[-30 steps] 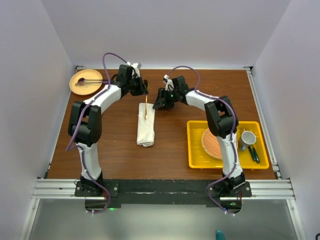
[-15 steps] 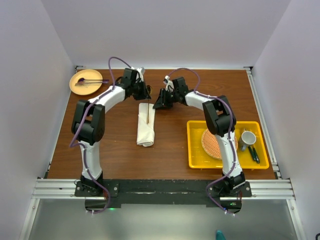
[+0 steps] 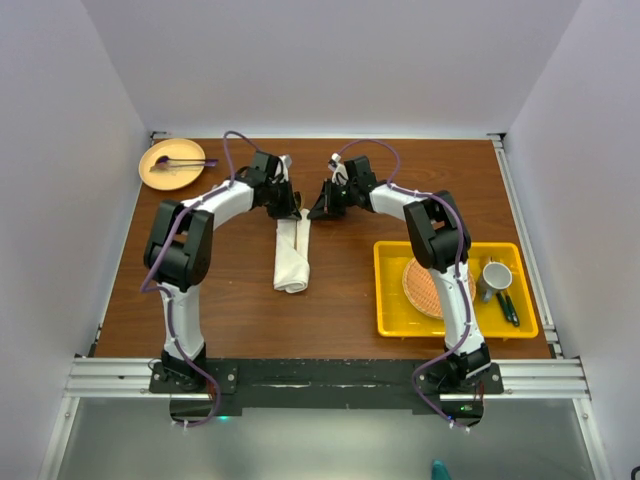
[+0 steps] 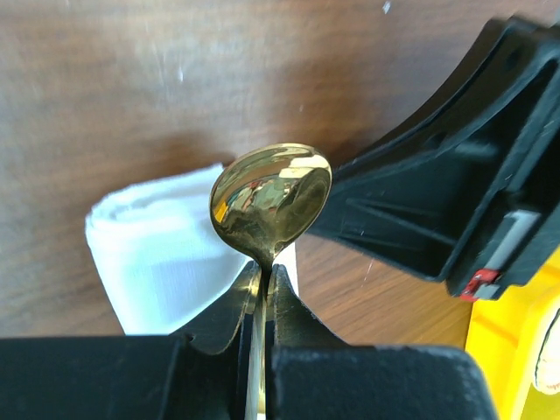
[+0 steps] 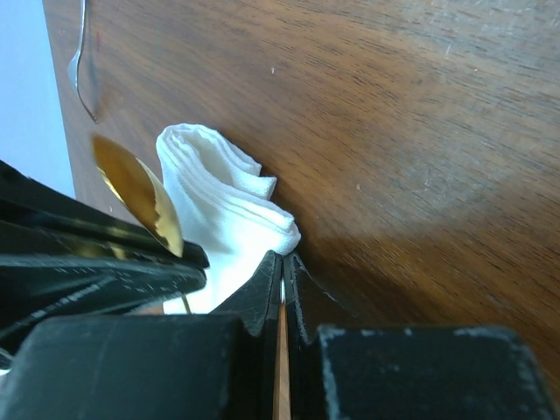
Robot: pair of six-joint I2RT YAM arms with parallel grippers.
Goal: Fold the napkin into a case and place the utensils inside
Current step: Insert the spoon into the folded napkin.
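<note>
Now my left gripper (image 4: 264,278) pinches the gold spoon (image 4: 271,197) by its neck, bowl over the far end of the case (image 3: 291,258); my right gripper (image 5: 282,265) is pressed together at the case's far right corner; whether it caught cloth I cannot tell.

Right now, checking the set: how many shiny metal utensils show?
2: spoon in the left gripper by the napkin; second utensil lying on the table. Others may be hidden.

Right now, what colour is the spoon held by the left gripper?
Shiny gold spoon, clearest in the left wrist view.
</note>
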